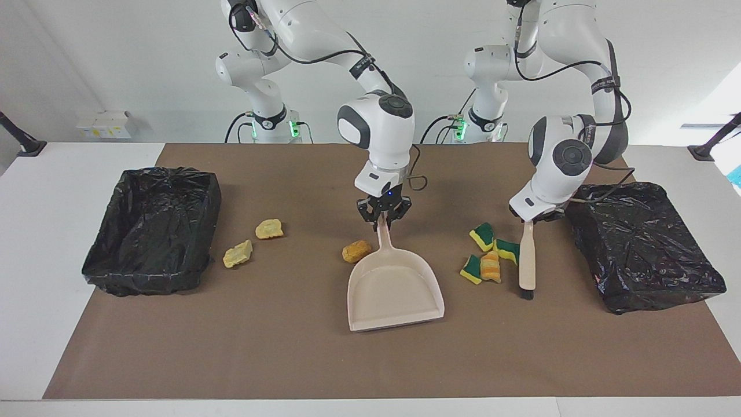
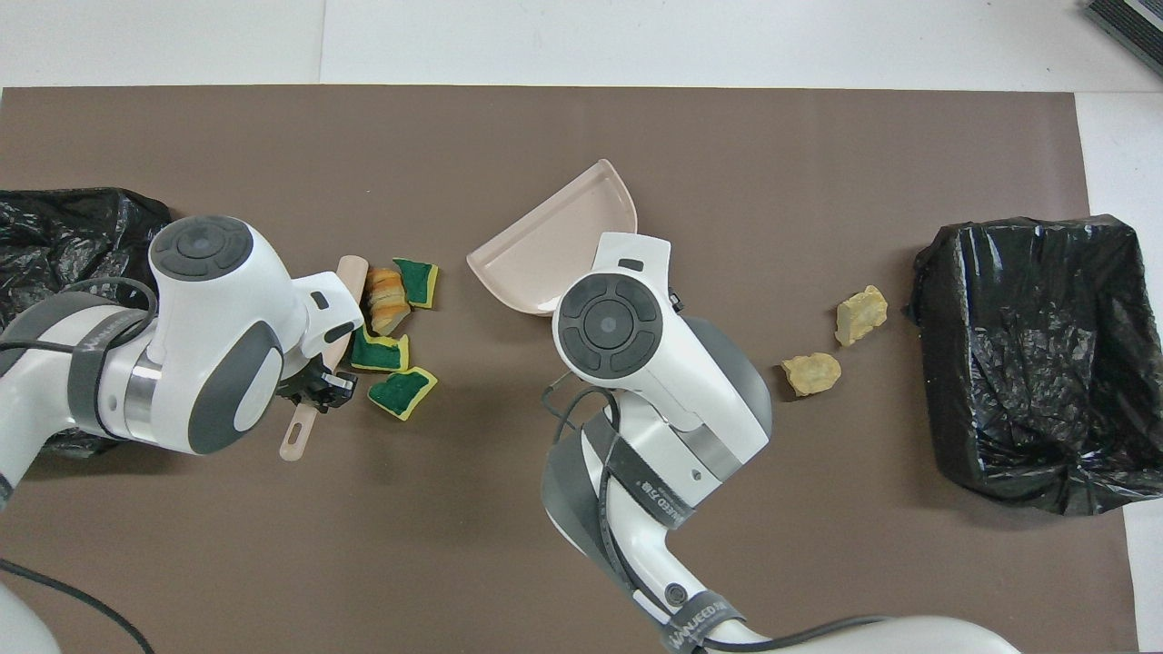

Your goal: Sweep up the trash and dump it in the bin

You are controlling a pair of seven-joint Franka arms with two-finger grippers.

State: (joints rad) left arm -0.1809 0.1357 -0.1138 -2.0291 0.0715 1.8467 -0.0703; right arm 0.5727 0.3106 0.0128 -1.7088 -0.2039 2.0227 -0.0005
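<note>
My right gripper point(image 1: 383, 222) is shut on the handle of the beige dustpan point(image 1: 396, 286) point(image 2: 554, 241), whose mouth is angled toward the left arm's end of the table. A tan-orange lump point(image 1: 356, 251) lies beside the handle. My left gripper point(image 1: 528, 220) point(image 2: 318, 389) is shut on the beige brush point(image 1: 527, 260) point(image 2: 300, 436). The brush stands against a cluster of trash: green-and-yellow blocks point(image 1: 481, 236) point(image 2: 401, 391) and an orange-striped piece point(image 1: 491, 267) point(image 2: 385, 292). Two pale yellow lumps point(image 1: 269, 229) point(image 2: 861, 315) lie near the right arm's bin.
A bin lined with a black bag point(image 1: 150, 229) point(image 2: 1036, 354) stands at the right arm's end of the brown mat. Another bin point(image 1: 642, 243) point(image 2: 64, 227) stands at the left arm's end, beside the brush.
</note>
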